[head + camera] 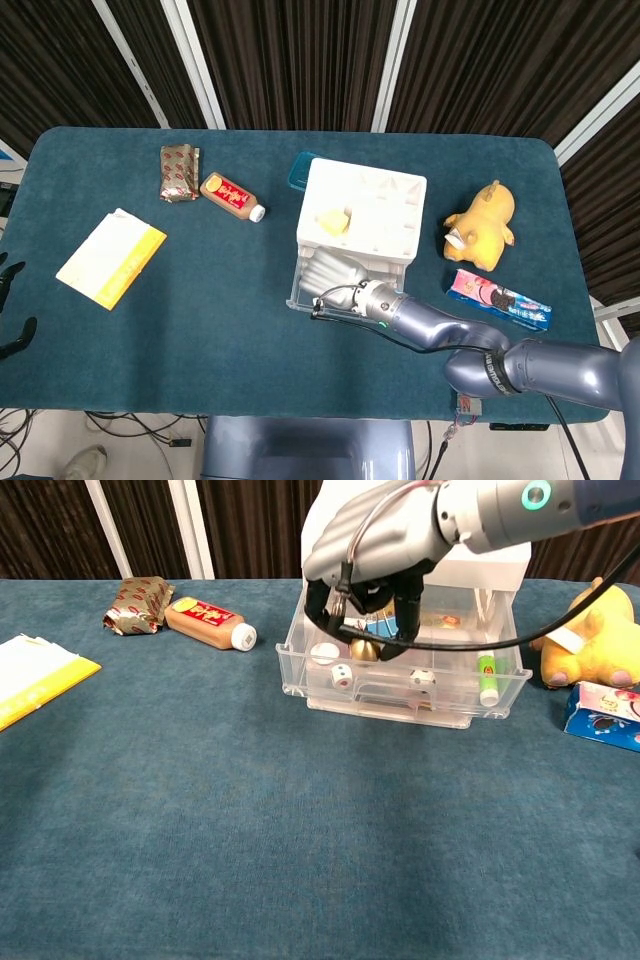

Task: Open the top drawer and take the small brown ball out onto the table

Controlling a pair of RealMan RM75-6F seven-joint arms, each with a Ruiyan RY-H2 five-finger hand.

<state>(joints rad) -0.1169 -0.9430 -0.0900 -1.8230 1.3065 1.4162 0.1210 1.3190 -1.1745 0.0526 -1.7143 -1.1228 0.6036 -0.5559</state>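
The clear top drawer [400,705] of the white cabinet [365,210] stands pulled out toward me. My right hand [375,550] hangs over its left part with the fingers pointing down into it. The small brown ball [365,650] shows between those fingertips [403,640], and they appear to pinch it just above the drawer floor. In the head view the right hand [335,272] covers the drawer's left half and hides the ball. My left hand [15,340] stays over the table's left edge, fingers apart and holding nothing.
A white cap [325,652], two dice [342,675] and a green tube [487,678] lie in the drawer. A yellow plush [590,630] and a cookie packet [605,715] sit right of it. A bottle [210,623], a brown packet [135,605] and a yellow booklet [35,680] lie left.
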